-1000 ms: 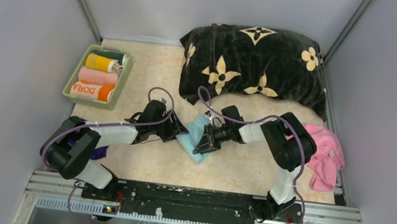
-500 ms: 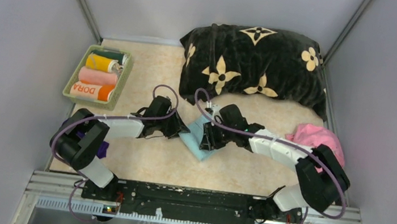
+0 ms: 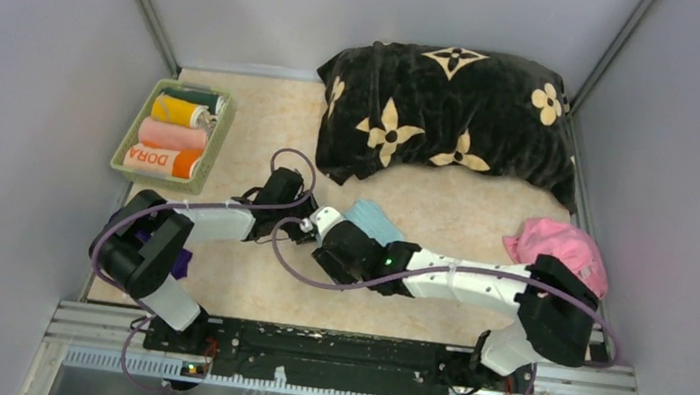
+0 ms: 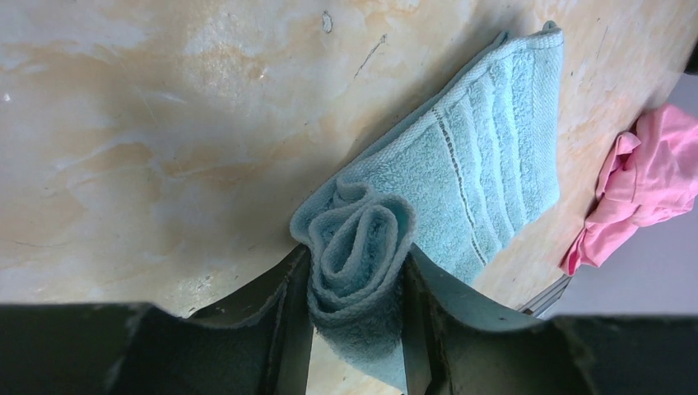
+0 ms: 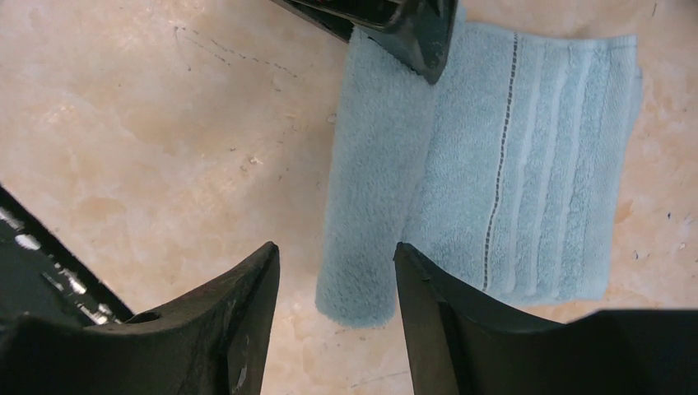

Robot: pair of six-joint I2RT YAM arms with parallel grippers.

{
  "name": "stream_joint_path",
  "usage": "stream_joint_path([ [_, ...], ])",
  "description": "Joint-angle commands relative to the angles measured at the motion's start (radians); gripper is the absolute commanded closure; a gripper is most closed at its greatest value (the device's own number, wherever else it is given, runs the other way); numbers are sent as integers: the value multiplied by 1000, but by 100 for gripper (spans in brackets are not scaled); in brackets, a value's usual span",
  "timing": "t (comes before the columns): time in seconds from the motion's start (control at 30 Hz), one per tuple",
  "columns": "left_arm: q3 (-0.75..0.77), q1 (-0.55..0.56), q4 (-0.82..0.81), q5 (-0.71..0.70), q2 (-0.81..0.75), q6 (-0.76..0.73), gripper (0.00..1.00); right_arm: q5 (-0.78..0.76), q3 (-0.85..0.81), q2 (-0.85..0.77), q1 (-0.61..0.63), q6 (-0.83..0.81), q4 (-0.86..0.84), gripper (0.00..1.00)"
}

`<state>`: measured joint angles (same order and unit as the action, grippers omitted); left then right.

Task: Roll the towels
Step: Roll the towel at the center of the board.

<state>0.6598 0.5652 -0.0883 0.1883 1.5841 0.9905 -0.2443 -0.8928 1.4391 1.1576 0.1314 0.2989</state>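
Pale blue terry towel [image 3: 378, 223], from above, lies just beyond the left claw [image 3: 306, 228]; its wrist view shows that claw clenched on the half-wound roll's end; the right wrist view shows the right claw [image 5: 336, 255] newly released, spread above the other end, likely to re-grip.

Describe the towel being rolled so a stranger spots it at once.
Find the big black flowered cushion at the table's back; just before its left end lies the light blue towel. Unlike the crumpled pink towel at right and the rolls in the green basket, it is half rolled, its rolled end in the left pincer.
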Motion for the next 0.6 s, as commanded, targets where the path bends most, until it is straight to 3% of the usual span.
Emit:
stream_joint_path([
  [0.0,-22,5,125,-57,61,-44,54,-177,-76,94,64,-55,7,46],
  [0.57,-20,7,123,-46,63,-49,47,-238,-23,296,103,-76,-30,51],
])
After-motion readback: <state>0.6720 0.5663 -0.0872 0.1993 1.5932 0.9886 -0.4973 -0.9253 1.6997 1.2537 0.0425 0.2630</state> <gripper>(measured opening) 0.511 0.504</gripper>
